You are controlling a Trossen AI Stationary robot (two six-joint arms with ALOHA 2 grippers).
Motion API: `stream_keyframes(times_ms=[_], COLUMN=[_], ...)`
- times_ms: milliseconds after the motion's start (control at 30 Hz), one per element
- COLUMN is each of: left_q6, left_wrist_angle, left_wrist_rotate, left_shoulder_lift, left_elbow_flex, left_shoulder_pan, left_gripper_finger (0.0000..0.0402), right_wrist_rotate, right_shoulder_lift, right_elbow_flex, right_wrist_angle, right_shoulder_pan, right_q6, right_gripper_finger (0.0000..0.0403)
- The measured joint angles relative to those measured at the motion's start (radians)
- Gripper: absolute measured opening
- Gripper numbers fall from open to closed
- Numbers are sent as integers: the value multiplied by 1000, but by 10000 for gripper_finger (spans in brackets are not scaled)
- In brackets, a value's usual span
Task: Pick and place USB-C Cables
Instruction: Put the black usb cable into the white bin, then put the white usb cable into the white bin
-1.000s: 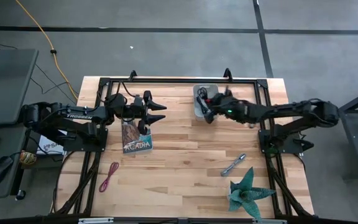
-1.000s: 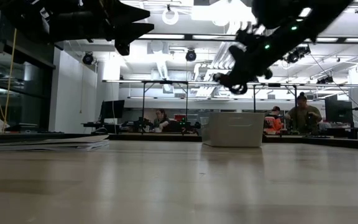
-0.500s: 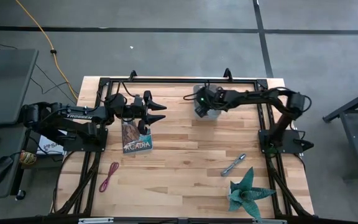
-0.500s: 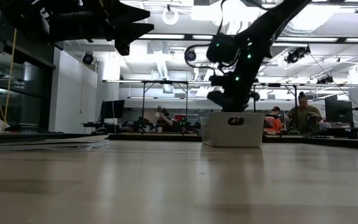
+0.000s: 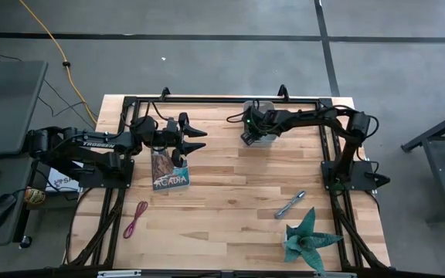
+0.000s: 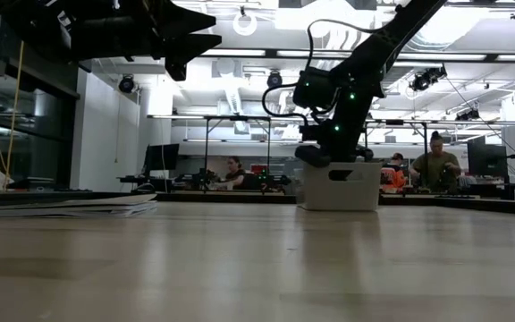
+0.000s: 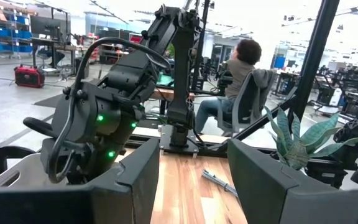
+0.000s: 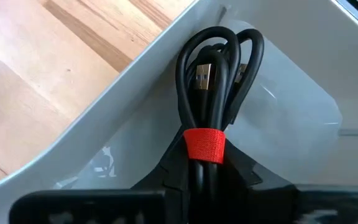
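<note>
Though black (image 8: 219,81), red-banded, pinched by right claw (image 8: 207,163).

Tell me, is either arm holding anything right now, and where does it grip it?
The right tool holds a black cable just below its red wrap, over the white bin. The left tool is open and holds nothing.

The coiled USB-C cable (image 8: 219,93) is black, bound by a red strap (image 8: 205,144), inside a pale grey-white bin (image 8: 291,124). A maroon-pink cable (image 5: 135,219) lies on the light, striped-grain wooden table (image 5: 230,201), across from a teal-green plant (image 5: 309,238) and a silver tool (image 5: 290,205).
</note>
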Motion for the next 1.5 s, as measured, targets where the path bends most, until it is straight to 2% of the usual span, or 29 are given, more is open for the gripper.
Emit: stream_keyframes(times_ms=[533, 867, 1000, 1267, 1500], left_q6=[0, 0, 0, 0, -1], left_wrist_angle=[0, 0, 0, 0, -11], left_wrist_rotate=[0, 0, 0, 0, 0], left_shoulder_lift=[0, 0, 0, 0, 0], left_elbow_flex=[0, 0, 0, 0, 0], left_shoulder_pan=[0, 0, 0, 0, 0], left_gripper_finger=[170, 170, 170, 170, 170], right_wrist_rotate=[-4, 15, 20, 38, 97], right_shoulder_lift=[0, -2, -9, -79, -254], right_elbow_flex=[-2, -2, -2, -2, -2], right_wrist_angle=[0, -2, -5, -9, -23], right_shoulder_pan=[0, 0, 0, 0, 30], right_q6=[47, 29, 16, -11, -54], right_gripper_finger=[103, 213, 242, 250, 250])
